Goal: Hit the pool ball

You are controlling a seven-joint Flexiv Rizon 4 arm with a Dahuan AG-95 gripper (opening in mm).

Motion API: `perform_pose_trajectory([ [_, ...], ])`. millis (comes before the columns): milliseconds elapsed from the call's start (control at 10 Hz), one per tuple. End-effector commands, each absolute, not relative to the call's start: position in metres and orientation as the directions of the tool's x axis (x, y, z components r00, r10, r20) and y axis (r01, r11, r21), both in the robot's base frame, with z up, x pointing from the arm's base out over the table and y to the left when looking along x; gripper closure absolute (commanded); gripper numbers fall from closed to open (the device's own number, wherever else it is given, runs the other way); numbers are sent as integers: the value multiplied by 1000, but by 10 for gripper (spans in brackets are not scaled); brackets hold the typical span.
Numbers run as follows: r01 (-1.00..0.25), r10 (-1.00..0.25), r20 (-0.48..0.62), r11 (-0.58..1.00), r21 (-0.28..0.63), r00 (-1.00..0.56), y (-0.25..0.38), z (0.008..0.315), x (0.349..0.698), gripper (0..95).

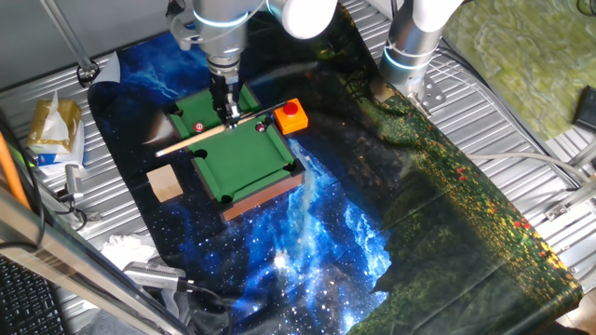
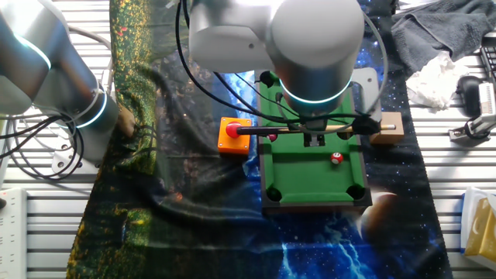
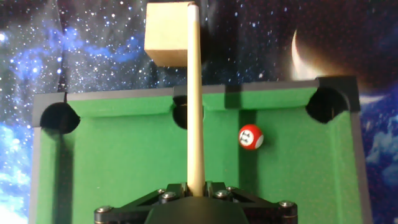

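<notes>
The pool ball, bright red with a white spot, lies on the felt of the green mini pool table, near its far rail and to the right of the stick. It also shows in one fixed view and in the other fixed view. My gripper is shut on a wooden cue stick. It holds the stick low over the table, crosswise. The stick's far end reaches past the rail over a wooden block. The gripper hangs above the table's middle.
A darker maroon ball lies on the felt near the other long rail. A big red button on an orange base stands right beside the table. The wooden block sits off the opposite side. A second robot arm's base stands behind.
</notes>
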State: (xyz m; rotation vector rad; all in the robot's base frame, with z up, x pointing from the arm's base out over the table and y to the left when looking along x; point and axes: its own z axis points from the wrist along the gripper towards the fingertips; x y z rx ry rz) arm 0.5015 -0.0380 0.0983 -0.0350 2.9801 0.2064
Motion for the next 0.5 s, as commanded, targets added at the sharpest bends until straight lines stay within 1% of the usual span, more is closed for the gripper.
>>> perform_pose_trajectory([
  [100,60,87,-149,982,176,-985,-38,97,501,950],
  [200,94,126,-144,973,209,-982,-38,97,501,950],
  [300,105,139,-141,969,223,-980,-38,97,501,950],
  [500,82,114,-142,974,213,-983,-38,97,501,950],
])
